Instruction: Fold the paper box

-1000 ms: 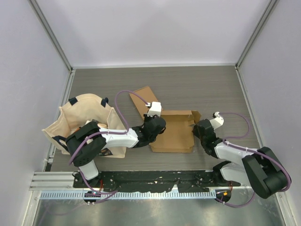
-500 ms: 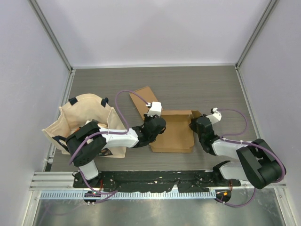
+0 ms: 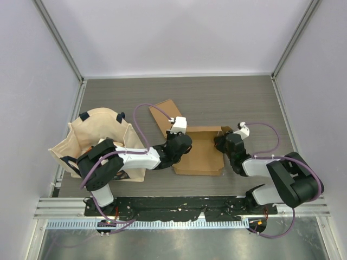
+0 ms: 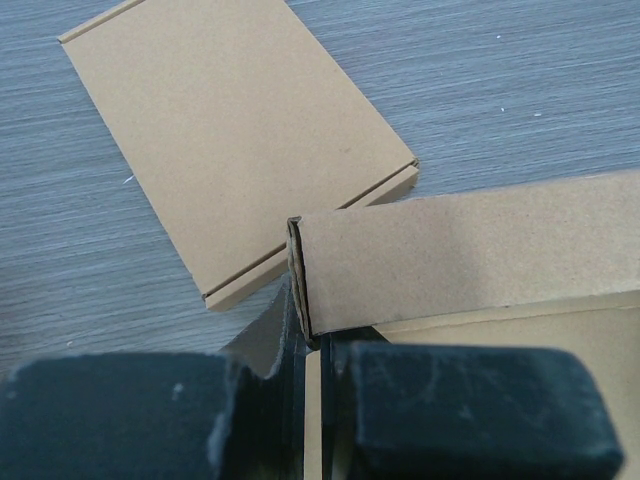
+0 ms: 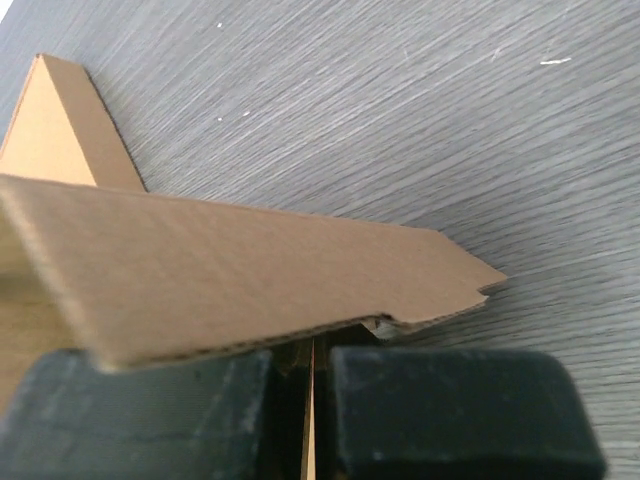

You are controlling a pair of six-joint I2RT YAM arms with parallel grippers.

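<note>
While both arms lean in from the near edge, the paper box [image 3: 199,154] sits about mid-counter [image 3: 233,97], brown cardboard, partly folded, base flat on the surface. It lies between the two wrists.

Left arm [image 3: 135,157] comes in from the left. The left fingers [image 4: 250,400] are pressed together at the box's left far corner, with a thin cardboard edge caught in the seam between them, so they're pinching the box wall. Just past them a side wall [image 4: 470,255] stands up along the box's far side, its end folded at the corner. A flat lid panel [image 4: 240,140] lies on the counter beyond, angled away up-left and touching the box near that corner.

Right arm [image 3: 271,170] curls in from the right. The right fingers [image 5: 400,410] are closed too, with a sliver of cardboard in the slit between them, pushing inward at the box's right far corner. A raised flap [image 5: 230,270] with a notched, tapered tip runs over the fingers. A triangular corner piece [image 5: 60,130] shows behind it at upper left.

Beige tote bag [image 3: 100,138] with dark handles sits at the counter's left side, well apart from the box, mouth open.
</note>
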